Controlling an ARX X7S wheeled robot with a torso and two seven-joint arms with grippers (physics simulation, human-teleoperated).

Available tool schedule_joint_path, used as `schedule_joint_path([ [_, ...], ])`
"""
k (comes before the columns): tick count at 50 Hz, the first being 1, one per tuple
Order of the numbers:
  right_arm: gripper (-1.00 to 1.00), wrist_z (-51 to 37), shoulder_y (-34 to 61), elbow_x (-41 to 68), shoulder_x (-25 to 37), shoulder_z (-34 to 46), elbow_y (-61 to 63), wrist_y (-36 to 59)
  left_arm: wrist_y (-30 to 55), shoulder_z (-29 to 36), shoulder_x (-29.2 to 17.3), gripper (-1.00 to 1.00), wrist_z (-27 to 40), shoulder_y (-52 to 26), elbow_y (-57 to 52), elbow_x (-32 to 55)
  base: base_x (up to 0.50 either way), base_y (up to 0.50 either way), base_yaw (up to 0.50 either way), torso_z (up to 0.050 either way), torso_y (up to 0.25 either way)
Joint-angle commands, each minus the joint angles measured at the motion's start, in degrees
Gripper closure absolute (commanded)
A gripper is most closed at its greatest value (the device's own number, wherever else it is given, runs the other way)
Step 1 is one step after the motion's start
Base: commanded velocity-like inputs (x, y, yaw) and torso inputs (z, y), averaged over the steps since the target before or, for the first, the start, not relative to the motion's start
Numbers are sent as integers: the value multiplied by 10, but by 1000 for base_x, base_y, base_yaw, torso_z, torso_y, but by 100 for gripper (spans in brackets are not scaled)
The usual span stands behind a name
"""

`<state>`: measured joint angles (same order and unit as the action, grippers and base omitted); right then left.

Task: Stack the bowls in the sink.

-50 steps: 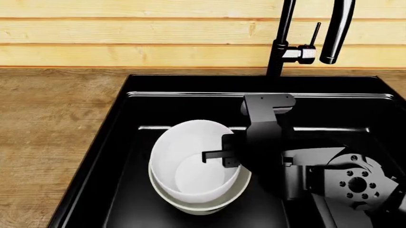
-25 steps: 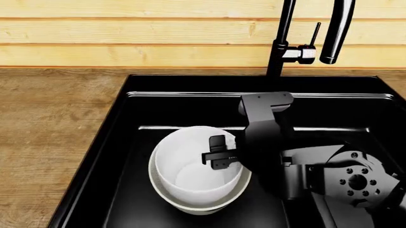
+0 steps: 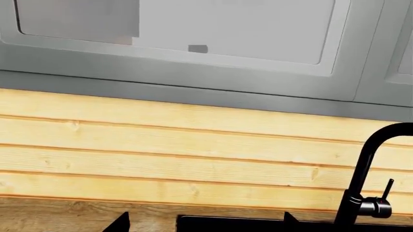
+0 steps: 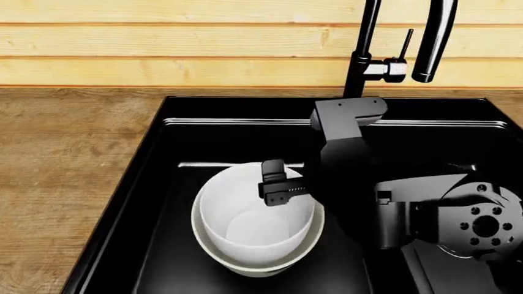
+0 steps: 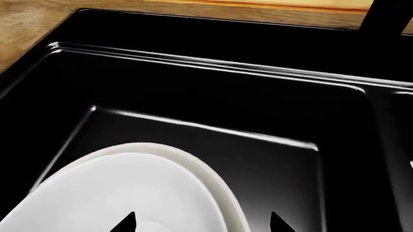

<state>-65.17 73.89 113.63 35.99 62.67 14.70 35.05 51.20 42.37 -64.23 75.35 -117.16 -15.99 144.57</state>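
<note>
the bowls sit nested in the sink's left basin. in the head view the brighter white bowl rests inside the cream bowl, whose rim shows as a thin band around and below it, at lower centre of the frame. the sink is glossy black and fills most of the frame, with the wooden bench to the left and pale plank wall across the top. the dark faucet rises at upper right. the right arm reaches in from lower right, and the right gripper hangs above the white bowl's far rim. its fingers point left and hold nothing; how wide they are spread i cannot tell here.

in the left wrist view the camera faces the plank wall and grey cabinets. the faucet stands at lower right, and a strip of the sink's back edge runs along the bottom. two dark finger tips of the left gripper poke up from the bottom edge, spread wide apart, with nothing between them.

in the right wrist view the white bowl inside the cream bowl fills the lower left, on the basin floor. the sink's rim crosses the top. the right gripper's finger tips show at the bottom edge, wide apart and empty, over the bowls.
</note>
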Motion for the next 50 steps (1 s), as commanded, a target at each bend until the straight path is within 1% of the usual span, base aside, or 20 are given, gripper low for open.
schedule_joint_path([
  [1, -100, -21, 34, 27, 5, -16, 29, 5, 3, 1, 2, -100, 2, -5, 3, 2, 0, 0, 0, 0, 0],
  [23, -100, -71, 97, 76, 9, -36, 98, 18, 6, 1, 4, -100, 4, -11, 4, 7, 0, 0, 0, 0, 0],
  [40, -100, -126, 164, 126, 22, -73, 175, 3, 4, 1, -1, -100, 12, -16, -4, 18, 0, 0, 0, 0, 0],
  [50, -100, -146, 213, 160, 29, -105, 195, -15, 7, 1, -2, -100, 11, -18, -3, 20, 0, 0, 0, 0, 0],
])
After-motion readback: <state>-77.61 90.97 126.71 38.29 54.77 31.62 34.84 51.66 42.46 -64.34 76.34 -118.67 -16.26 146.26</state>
